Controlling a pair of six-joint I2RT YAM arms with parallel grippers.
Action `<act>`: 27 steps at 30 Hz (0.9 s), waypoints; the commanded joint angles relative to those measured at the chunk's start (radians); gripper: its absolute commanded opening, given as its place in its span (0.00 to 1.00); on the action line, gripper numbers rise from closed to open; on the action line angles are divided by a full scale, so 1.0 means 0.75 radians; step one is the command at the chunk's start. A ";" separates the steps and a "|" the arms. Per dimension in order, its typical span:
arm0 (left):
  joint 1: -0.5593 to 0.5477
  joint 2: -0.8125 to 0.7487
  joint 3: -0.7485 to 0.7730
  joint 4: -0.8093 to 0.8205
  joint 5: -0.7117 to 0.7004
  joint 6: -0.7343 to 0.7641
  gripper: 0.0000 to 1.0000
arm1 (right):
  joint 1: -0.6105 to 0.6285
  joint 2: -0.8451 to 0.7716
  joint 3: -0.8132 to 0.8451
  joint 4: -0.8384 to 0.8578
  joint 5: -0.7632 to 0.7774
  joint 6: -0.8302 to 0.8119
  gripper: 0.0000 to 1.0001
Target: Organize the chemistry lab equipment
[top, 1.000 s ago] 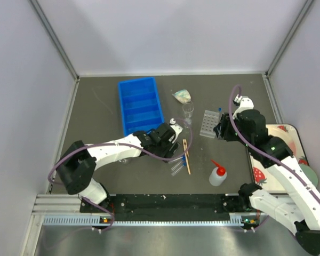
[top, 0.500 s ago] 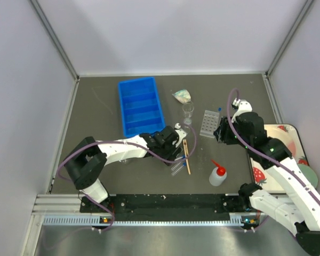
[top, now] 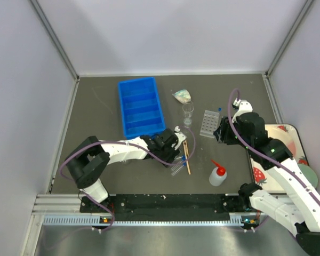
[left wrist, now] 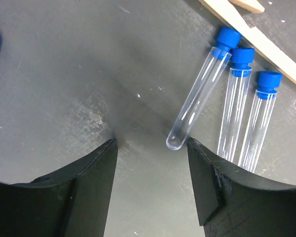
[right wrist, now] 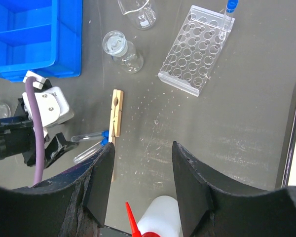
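Observation:
Three blue-capped clear tubes (left wrist: 200, 94) lie side by side on the dark table, next to the wooden clamp (left wrist: 256, 34). My left gripper (left wrist: 152, 148) is open and empty, low over the table, with the nearest tube's round end just beyond its right fingertip. In the top view it (top: 173, 154) sits beside the tubes (top: 177, 167) and the clamp (top: 186, 154). My right gripper (right wrist: 142, 148) is open and empty, hovering beyond the white squeeze bottle (right wrist: 158, 217) with the red nozzle. The clear tube rack (right wrist: 195, 49) holds one blue-capped tube. A glass flask (right wrist: 121, 49) and a beaker (right wrist: 138, 12) stand beyond the clamp.
The blue divided bin (top: 140, 106) stands at the back left of the items. The strawberry-patterned tray (top: 288, 160) with a pale green bowl (top: 309, 176) lies at the right edge, under my right arm. Grey walls enclose the table.
My left gripper has moved down toward the table, closer to the tubes. My right arm has barely shifted.

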 commanded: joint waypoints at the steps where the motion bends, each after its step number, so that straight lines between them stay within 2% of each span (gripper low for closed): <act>1: -0.007 0.040 0.000 0.072 0.032 0.012 0.63 | 0.012 -0.016 0.001 0.016 -0.006 -0.010 0.50; 11: -0.030 0.132 0.085 0.076 0.046 0.059 0.61 | 0.012 -0.018 -0.008 0.012 0.004 -0.017 0.50; 14: -0.040 0.159 0.090 0.078 0.098 0.063 0.58 | 0.014 -0.020 -0.014 0.012 0.010 -0.017 0.50; 18: -0.048 0.175 0.079 0.086 0.108 0.061 0.50 | 0.012 -0.022 -0.020 0.012 0.010 -0.017 0.50; 22: -0.056 0.173 0.047 0.094 0.110 0.047 0.35 | 0.014 -0.022 -0.034 0.012 0.008 -0.012 0.50; 27: -0.059 0.144 0.008 0.111 0.110 0.030 0.23 | 0.014 -0.028 -0.046 0.012 0.006 -0.002 0.50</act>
